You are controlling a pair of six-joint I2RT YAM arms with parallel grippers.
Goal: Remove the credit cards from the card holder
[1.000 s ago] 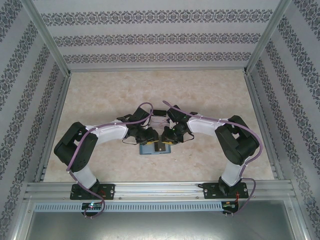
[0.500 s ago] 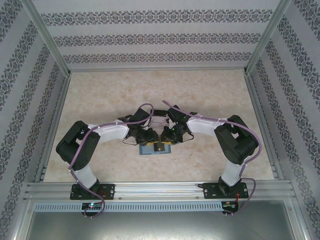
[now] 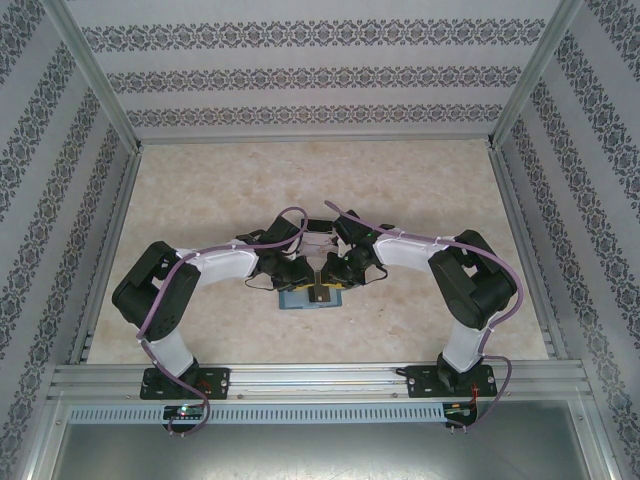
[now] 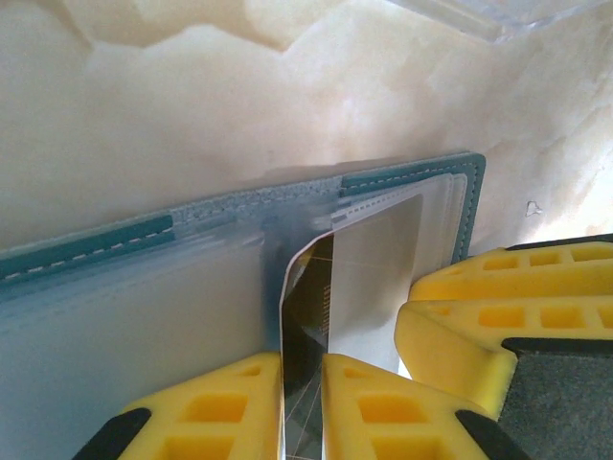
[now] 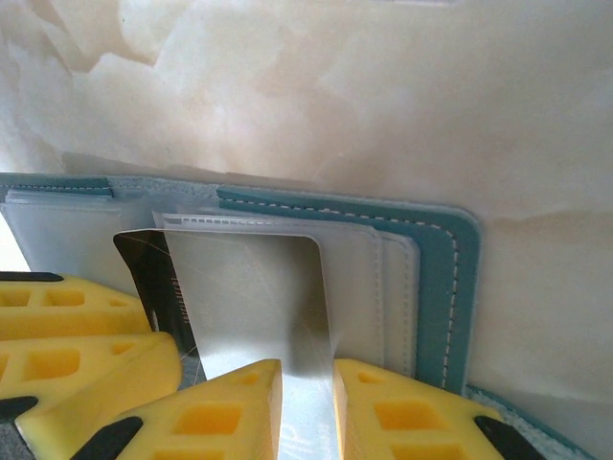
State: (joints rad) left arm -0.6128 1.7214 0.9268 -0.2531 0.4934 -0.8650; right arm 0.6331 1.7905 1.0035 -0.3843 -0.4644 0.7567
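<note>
Card holder (image 3: 296, 300) open on marbled table (image 3: 200, 190); left end effector (image 4: 303, 412), right end effector (image 5: 306, 412) part open at credit cards (image 5: 259, 297)

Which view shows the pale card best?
Right wrist: the pale card shows its broad face and a rounded corner. Left wrist shows it bent and nearly edge-on. In top external it is too small to tell.

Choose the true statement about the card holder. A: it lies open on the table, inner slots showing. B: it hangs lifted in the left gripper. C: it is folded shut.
A: the card holder lies spread flat on the table, its clear slots facing up, with a pale card seen between the right gripper's fingers.
</note>
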